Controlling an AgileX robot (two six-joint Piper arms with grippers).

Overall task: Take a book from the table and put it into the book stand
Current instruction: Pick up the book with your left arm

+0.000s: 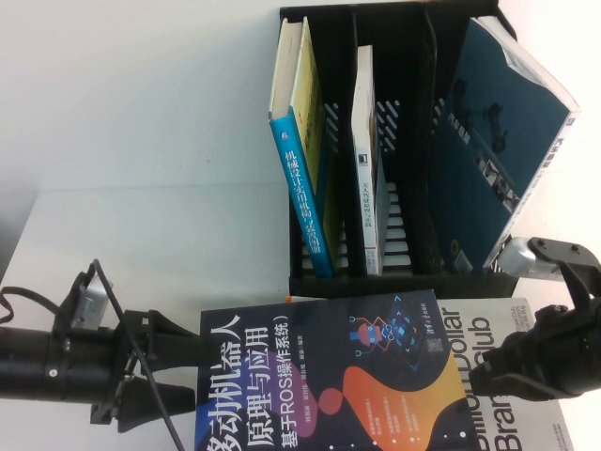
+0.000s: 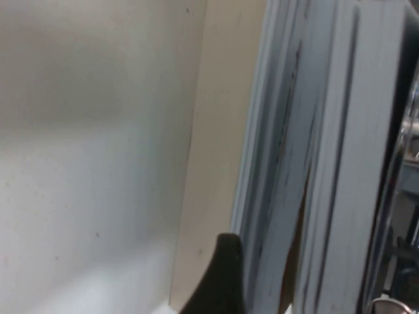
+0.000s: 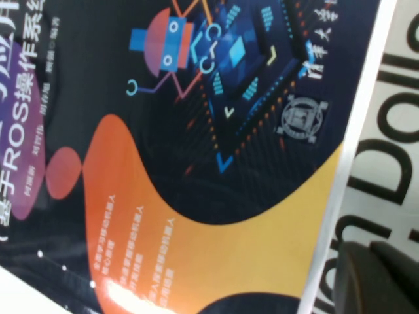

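Observation:
The book (image 1: 319, 376), dark navy with a big white Chinese title and orange and purple blobs, lies flat on the white table (image 1: 141, 235) at the front. It partly covers the "Billion Dollar Brand Club" book (image 1: 507, 319). My left gripper (image 1: 195, 371) is open at the book's left edge, one finger on each side of that edge's middle. In the left wrist view one dark finger (image 2: 222, 278) shows against page edges (image 2: 340, 163). My right gripper (image 1: 477, 376) is shut and empty, resting over the white book at the dark book's right edge (image 3: 327, 216). The black book stand (image 1: 404, 56) stands behind.
The stand holds a blue-spined book (image 1: 300, 178) in its left slot, a thin white book (image 1: 366, 160) in the middle, and a teal-covered book (image 1: 498, 141) leaning at the right. Only a divider separates the slots of the white and teal books.

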